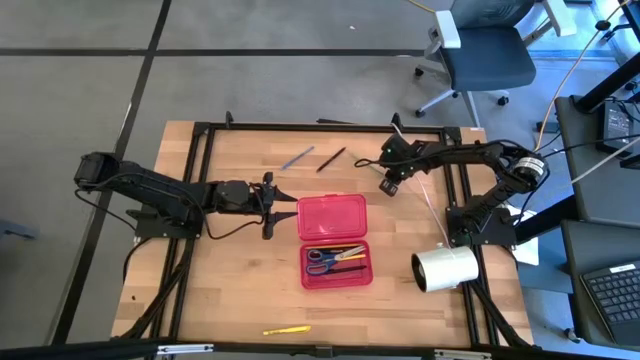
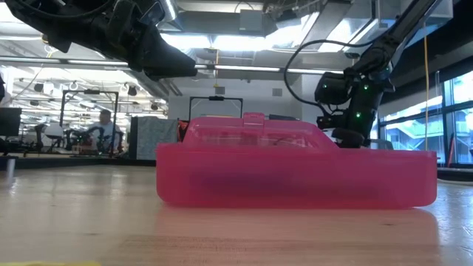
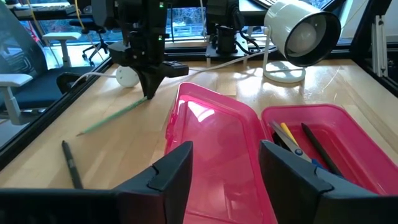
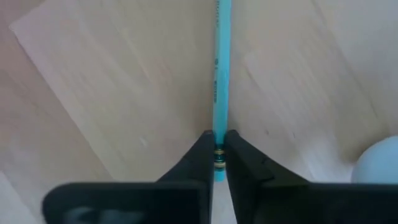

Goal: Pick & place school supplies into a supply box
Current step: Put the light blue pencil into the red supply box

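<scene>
high view: the red pencil case [image 1: 334, 255] lies open mid-table, scissors [image 1: 322, 260] already inside — pencils [image 1: 298, 157] far and near remain. left wrist view: left gripper [image 3: 221, 171] released beside the lid. right wrist view: right gripper [image 4: 216, 149] grasping a light blue pencil [image 4: 221, 68].

White lamp [image 1: 445, 268] on wooden table [image 1: 230, 300]; office chair [image 1: 485, 50] beyond.

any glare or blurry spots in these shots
Left wrist view: white glare patches on the open lid of the red box. Low view: bright ceiling lights behind, left gripper dark against them. Right wrist view: pencil sharp, right gripper soft-edged up close.
</scene>
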Available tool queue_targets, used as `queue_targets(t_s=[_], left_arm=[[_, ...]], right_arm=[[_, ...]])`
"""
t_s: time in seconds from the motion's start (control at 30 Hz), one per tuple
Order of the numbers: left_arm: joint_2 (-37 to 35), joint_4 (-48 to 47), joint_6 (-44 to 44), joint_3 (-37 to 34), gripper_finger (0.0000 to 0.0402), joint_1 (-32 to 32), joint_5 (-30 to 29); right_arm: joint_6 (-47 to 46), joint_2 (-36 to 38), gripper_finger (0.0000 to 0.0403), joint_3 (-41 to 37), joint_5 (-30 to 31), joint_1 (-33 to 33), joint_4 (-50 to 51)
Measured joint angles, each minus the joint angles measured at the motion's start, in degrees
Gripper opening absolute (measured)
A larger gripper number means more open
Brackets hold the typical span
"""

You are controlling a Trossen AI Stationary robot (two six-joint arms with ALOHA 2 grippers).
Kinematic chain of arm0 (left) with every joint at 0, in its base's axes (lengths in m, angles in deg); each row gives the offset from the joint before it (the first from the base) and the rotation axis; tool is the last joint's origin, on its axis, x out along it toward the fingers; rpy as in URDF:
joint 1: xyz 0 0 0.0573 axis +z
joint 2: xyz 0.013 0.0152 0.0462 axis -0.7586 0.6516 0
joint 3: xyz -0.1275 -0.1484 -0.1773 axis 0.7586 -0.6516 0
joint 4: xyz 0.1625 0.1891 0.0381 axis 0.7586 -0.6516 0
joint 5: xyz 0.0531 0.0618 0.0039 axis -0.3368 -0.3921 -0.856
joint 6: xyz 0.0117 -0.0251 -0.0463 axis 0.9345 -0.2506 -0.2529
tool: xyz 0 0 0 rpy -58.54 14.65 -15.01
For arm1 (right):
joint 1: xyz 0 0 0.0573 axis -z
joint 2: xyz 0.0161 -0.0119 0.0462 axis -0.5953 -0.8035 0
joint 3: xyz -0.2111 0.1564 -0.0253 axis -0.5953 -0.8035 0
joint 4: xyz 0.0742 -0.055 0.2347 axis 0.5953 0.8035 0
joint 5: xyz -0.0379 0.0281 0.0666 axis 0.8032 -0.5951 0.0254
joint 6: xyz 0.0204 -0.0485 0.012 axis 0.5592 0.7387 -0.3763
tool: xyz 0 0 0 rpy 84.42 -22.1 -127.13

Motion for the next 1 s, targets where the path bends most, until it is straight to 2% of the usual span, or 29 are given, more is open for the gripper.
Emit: queue_targets(t_s=[0.17,0.37,0.53,1.0], left_arm=[[0.0,-0.02,-0.85,0.0,0.0173,0.0,0.0],[0.0,0.0,-1.33,0.0,0.0171,0.0,0.0],[0.0,0.0,-1.36,0.0,0.0171,0.0,0.0],[0.0,0.0,-1.37,0.0,0.0173,0.0,0.0]], right_arm=[[-3.07,0.11,0.0027,0.07,0.53,-1.56,1.55],[-6.4,0.21,0.0032,0.13,3.93,-3.98,2.95],[-7.63,1.88,0.002,-0.18,3.46,-4.52,4.66],[-11.18,8.98,0.0022,-0.69,1.2,-4.57,14.43]])
